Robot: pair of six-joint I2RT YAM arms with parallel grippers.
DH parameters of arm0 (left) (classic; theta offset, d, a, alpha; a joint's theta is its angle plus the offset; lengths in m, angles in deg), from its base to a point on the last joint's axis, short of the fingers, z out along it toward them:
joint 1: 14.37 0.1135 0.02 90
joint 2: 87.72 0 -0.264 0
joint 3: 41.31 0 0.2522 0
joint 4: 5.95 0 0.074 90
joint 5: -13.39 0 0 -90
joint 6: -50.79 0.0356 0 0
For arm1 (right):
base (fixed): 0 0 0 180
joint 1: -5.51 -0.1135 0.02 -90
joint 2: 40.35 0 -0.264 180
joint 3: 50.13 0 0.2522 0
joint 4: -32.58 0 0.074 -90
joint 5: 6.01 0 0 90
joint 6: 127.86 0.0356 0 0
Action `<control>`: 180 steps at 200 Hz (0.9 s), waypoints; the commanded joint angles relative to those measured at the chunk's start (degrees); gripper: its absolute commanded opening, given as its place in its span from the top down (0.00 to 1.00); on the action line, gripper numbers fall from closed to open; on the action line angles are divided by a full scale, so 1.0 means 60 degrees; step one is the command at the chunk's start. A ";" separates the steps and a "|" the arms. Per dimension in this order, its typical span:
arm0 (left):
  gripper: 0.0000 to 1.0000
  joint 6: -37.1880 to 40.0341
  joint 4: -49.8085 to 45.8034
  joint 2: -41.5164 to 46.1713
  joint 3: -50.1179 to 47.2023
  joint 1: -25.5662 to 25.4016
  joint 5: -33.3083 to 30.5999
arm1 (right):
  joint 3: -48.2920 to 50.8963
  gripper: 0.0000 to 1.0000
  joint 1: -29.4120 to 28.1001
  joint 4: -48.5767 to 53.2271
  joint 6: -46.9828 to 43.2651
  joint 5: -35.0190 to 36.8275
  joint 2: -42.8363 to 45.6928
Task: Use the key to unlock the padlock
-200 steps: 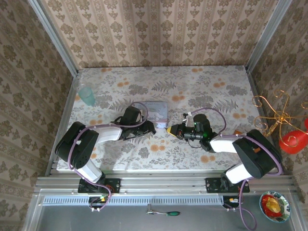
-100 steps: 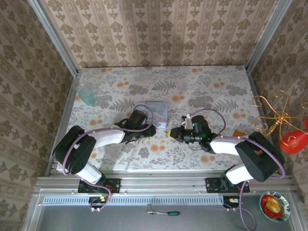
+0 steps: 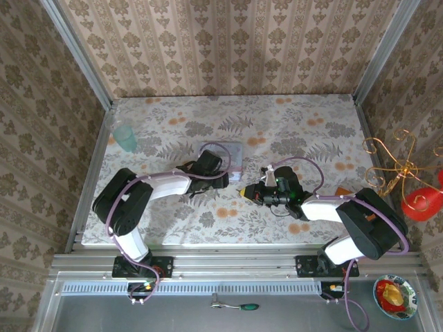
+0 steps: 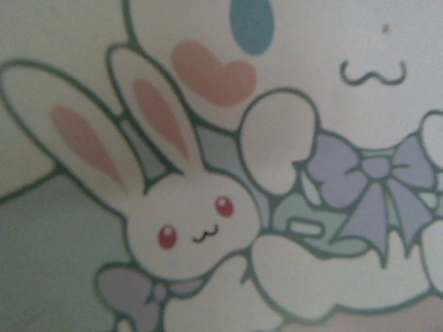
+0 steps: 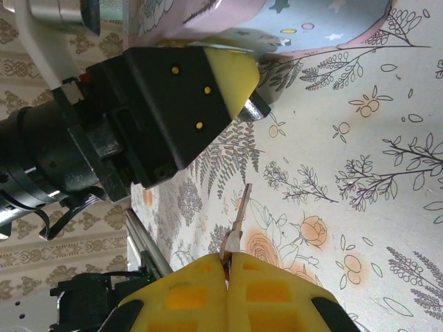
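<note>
Padlock (image 5: 253, 108) mostly hidden, key (image 5: 237, 220) in R fingers (image 5: 187, 294)

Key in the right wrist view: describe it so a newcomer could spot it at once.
Start at the bottom edge, where the yellow fingertips of the right gripper press together. The key is the thin pale sliver sticking up from between them over the floral table, far slimmer than the left gripper's blocky black-and-yellow finger above.

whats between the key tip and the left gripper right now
Just bare floral table cover: in the right wrist view the key in the right gripper points at the left gripper across an open gap.
</note>
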 commanded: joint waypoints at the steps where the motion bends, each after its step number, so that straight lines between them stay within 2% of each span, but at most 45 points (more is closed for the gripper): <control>1: 0.42 0.0344 -0.0349 -0.0137 0.0264 0.0040 -0.0381 | -0.0187 1.00 -0.0051 -0.0067 -0.0200 0.0168 -0.0048; 48: 0.55 0.0664 0.0119 -0.0223 -0.0093 -0.0013 0.0303 | -0.0193 1.00 -0.0051 -0.0087 -0.0215 0.0166 -0.0121; 70: 0.58 0.0683 0.0113 -0.0239 -0.0219 -0.0064 0.0343 | -0.0232 1.00 -0.0050 -0.0135 -0.0180 0.0166 -0.0189; 95: 0.59 0.0668 -0.0409 -0.0239 -0.0093 -0.0136 -0.0075 | -0.0261 1.00 -0.0065 -0.0165 -0.0139 0.0153 -0.0211; 114: 0.51 0.0670 -0.0872 -0.0296 0.0120 -0.0191 -0.0361 | -0.0275 1.00 -0.0094 -0.0135 -0.0134 0.0182 -0.0167; 129: 0.50 0.0669 -0.1183 -0.0338 0.0308 -0.0268 -0.0611 | -0.0275 1.00 -0.0109 -0.0120 -0.0137 0.0206 -0.0153; 151: 0.54 0.0711 -0.1770 -0.0493 0.0686 -0.0422 -0.1048 | -0.0271 1.00 -0.0149 -0.0120 -0.0135 0.0229 -0.0130; 180: 0.64 0.0648 -0.2206 -0.0678 0.0993 -0.0576 -0.1333 | -0.0278 1.00 -0.0168 -0.0080 -0.0144 0.0255 -0.0093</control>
